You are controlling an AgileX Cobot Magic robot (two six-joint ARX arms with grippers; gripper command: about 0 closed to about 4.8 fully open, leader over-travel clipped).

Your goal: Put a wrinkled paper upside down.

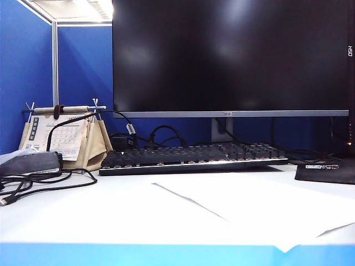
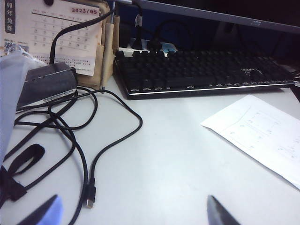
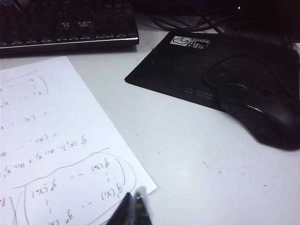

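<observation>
One wrinkled paper (image 1: 260,208), one keyboard (image 1: 194,158), one monitor (image 1: 230,55), one calendar (image 1: 58,136), one mouse (image 3: 262,112), two pincers.

The wrinkled paper (image 1: 260,208) lay flat on the white bench (image 1: 83,216) in front of the keyboard (image 1: 194,158), toward the right, set at a slant with one corner past the near edge. It was a thin white sheet, lightly creased, its upper face carrying faint handwritten formulas and looping pen lines (image 3: 56,154) (image 2: 262,133).
</observation>
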